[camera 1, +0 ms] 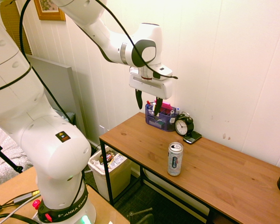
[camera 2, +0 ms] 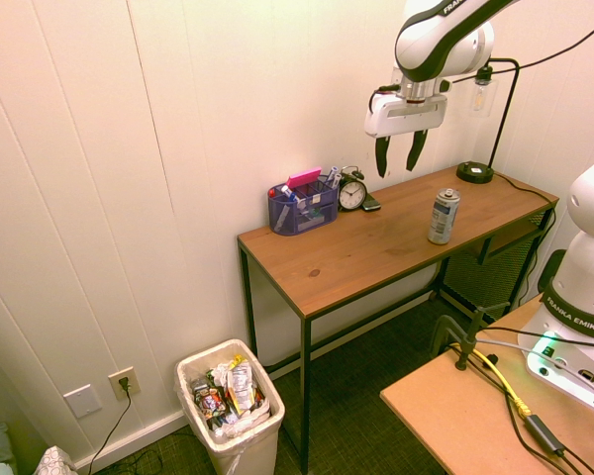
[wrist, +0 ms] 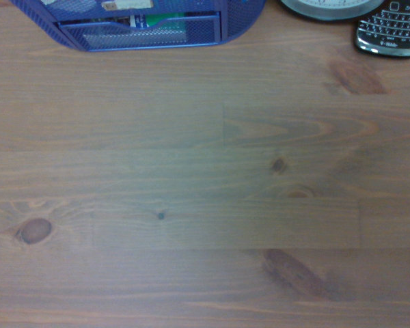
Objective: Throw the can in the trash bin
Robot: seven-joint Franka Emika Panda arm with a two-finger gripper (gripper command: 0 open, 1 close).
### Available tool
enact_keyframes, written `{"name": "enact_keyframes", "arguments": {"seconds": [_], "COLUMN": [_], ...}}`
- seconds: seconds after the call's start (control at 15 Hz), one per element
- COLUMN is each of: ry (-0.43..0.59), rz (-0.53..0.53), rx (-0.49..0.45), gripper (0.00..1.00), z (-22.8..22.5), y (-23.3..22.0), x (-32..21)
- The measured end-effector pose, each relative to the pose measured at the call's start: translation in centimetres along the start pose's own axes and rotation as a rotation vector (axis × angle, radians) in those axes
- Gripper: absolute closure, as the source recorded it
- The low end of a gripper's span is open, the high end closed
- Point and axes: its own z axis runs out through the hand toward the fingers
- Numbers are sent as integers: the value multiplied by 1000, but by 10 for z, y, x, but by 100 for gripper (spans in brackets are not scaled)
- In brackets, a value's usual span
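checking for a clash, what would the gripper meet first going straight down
Probably the bare wood of the desk, in front of the purple organizer; depth is hard to judge, so its rim might be grazed.

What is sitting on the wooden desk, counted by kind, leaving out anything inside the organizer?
Drink can: 1
Desk organizer: 1
Alarm clock: 1
Phone with a keyboard: 1
Lamp: 1
Total: 5

Blue mesh organizer (wrist: 150,31) beside keyboard phone (wrist: 389,29)
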Motion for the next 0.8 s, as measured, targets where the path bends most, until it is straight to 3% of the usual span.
{"name": "enact_keyframes", "arguments": {"seconds": [0.4, 0.8], "ry": [-27, -66], "rz": [43, 128], "rx": [21, 1], "gripper": [0, 0], "z": [2, 22], "y": [23, 79], "x": [27, 56]}}
